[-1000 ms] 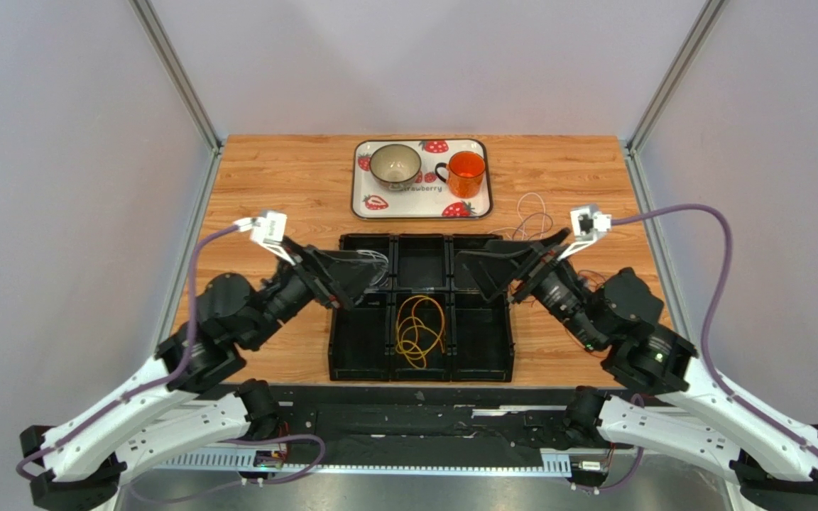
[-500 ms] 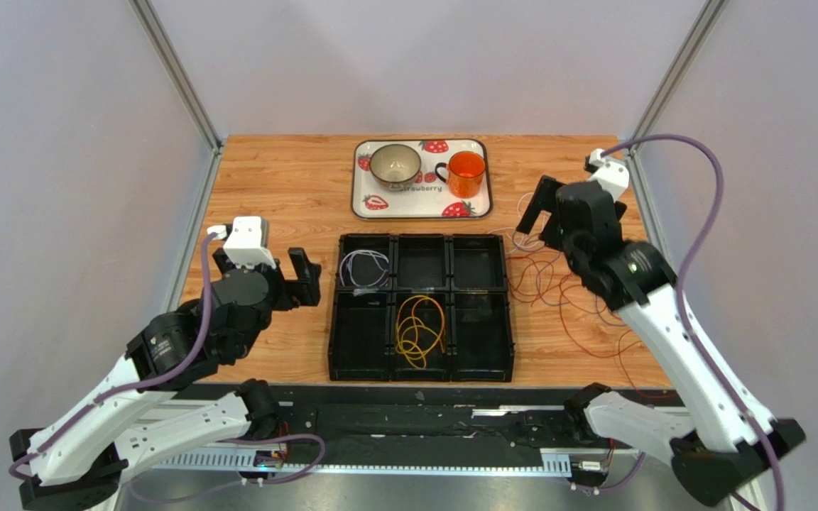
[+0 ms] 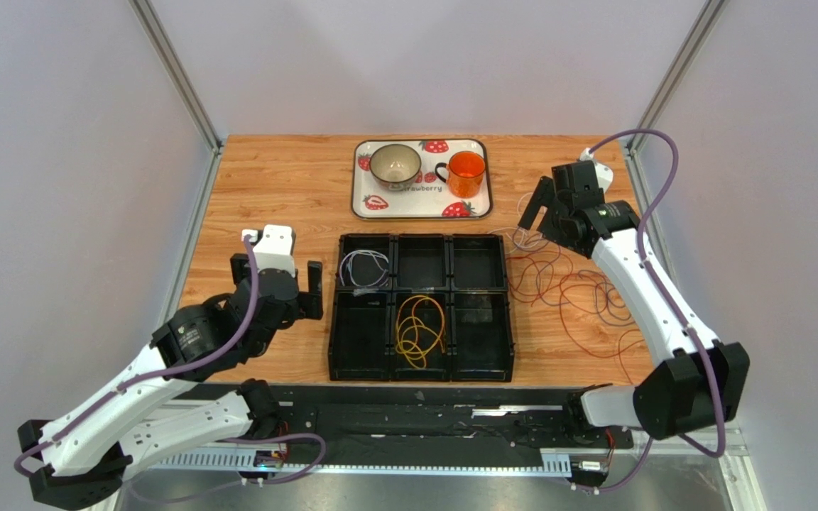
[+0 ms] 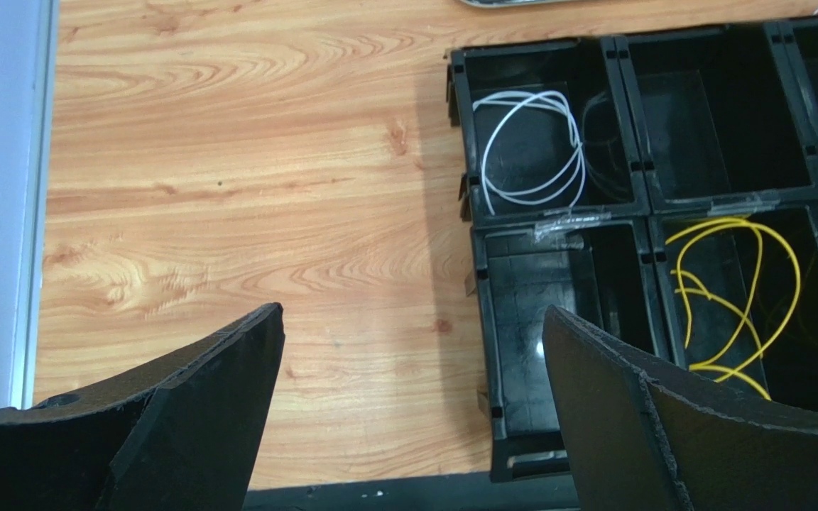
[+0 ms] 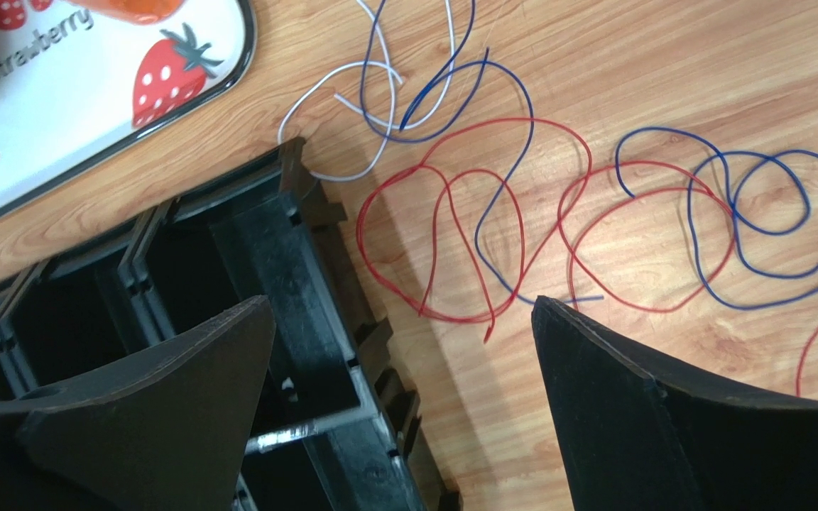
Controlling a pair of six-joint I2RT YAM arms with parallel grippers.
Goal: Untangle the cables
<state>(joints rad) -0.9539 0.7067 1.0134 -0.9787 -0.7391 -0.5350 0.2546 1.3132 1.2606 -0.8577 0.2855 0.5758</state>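
A black six-compartment organiser [image 3: 421, 247] sits mid-table. A white cable [image 3: 363, 268] lies coiled in its far-left compartment and shows in the left wrist view [image 4: 536, 149]. A yellow cable [image 3: 420, 328] lies in the near-middle compartment, also in the left wrist view [image 4: 739, 293]. Red cables [image 5: 467, 245], blue cables [image 5: 765, 213] and a white-grey cable [image 5: 365, 106] lie tangled on the wood right of the organiser [image 3: 573, 293]. My left gripper [image 3: 309, 285] is open and empty, left of the organiser [image 4: 411, 311]. My right gripper [image 3: 548, 213] is open and empty above the organiser's far right corner [image 5: 403, 303].
A strawberry-print tray [image 3: 365, 197] at the back holds a ceramic bowl [image 3: 395, 164] and an orange cup [image 3: 467, 172]; its corner shows in the right wrist view [image 5: 115, 96]. The table's right edge [image 3: 653, 245] runs close behind the loose cables.
Both grippers have left the organiser. The left one drew back to its left side. The right arm came down and swung to the far right, over the loose cables.
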